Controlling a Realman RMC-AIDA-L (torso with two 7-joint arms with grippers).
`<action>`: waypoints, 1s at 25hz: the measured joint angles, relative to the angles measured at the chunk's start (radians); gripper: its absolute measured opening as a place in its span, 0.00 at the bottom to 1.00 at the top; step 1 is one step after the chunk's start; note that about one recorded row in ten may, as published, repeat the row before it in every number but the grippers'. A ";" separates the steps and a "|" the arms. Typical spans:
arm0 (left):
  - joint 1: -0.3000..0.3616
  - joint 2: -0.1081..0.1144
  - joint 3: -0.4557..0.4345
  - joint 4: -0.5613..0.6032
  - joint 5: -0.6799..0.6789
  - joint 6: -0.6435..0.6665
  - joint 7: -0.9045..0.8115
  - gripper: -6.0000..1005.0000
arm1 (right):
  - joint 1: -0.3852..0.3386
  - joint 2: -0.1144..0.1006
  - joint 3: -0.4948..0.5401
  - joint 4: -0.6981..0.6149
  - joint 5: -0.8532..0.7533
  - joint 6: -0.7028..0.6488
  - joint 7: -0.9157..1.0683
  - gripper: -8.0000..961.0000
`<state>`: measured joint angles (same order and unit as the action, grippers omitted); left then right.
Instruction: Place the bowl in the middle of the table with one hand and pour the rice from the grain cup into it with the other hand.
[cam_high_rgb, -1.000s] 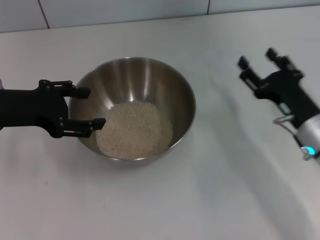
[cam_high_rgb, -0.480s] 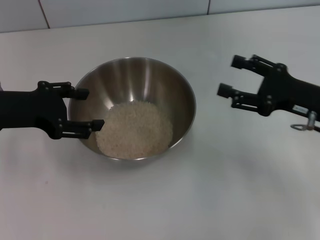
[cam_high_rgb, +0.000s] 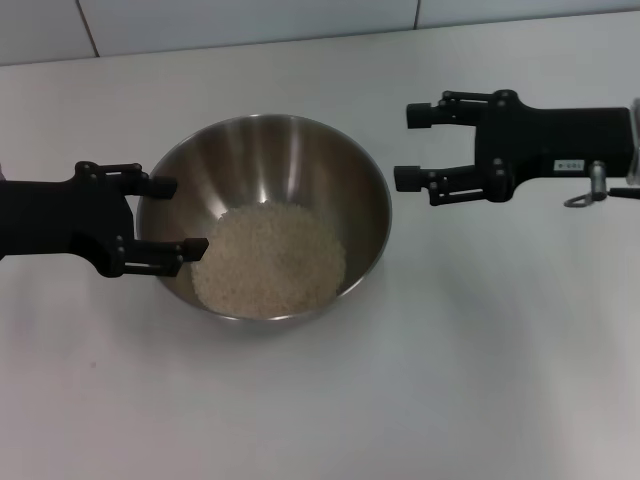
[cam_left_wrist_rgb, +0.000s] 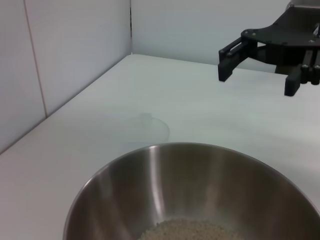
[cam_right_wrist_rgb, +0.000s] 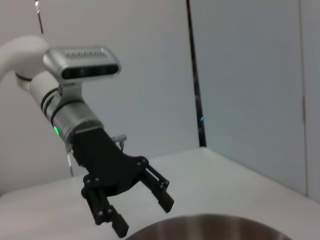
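The steel bowl (cam_high_rgb: 265, 170) stands on the white table (cam_high_rgb: 450, 350) with a mound of rice (cam_high_rgb: 268, 260) in it. My left gripper (cam_high_rgb: 180, 215) is open at the bowl's left rim, both fingers reaching over the rim, holding nothing. My right gripper (cam_high_rgb: 410, 147) is open and empty, level, just right of the bowl's right rim. The left wrist view shows the bowl (cam_left_wrist_rgb: 150, 190), the rice (cam_left_wrist_rgb: 195, 232) and the right gripper (cam_left_wrist_rgb: 257, 77) beyond it. The right wrist view shows the left gripper (cam_right_wrist_rgb: 144, 217) and the bowl's rim (cam_right_wrist_rgb: 210, 225). The grain cup is out of view.
A white tiled wall (cam_high_rgb: 250, 20) runs along the table's far edge. In the left wrist view the wall (cam_left_wrist_rgb: 65, 50) stands close to the table's edge.
My right gripper has swung from the far right toward the bowl and turned level, fingers pointing at the bowl. The left gripper, bowl and rice have not moved.
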<state>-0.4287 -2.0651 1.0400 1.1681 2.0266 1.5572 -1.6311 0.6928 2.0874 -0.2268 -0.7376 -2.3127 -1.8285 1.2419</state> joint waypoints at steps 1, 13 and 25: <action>0.000 0.000 0.000 0.002 0.000 0.001 -0.002 0.82 | -0.005 0.000 -0.053 -0.015 0.023 0.016 0.029 0.87; -0.005 0.000 0.000 0.002 0.000 -0.001 -0.005 0.82 | -0.084 0.003 -0.406 -0.132 0.207 0.128 0.144 0.87; -0.003 -0.001 0.000 0.002 0.000 0.001 -0.007 0.82 | -0.098 0.003 -0.426 -0.151 0.223 0.141 0.155 0.87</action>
<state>-0.4320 -2.0663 1.0400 1.1704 2.0263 1.5582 -1.6382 0.5950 2.0903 -0.6530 -0.8888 -2.0902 -1.6873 1.3965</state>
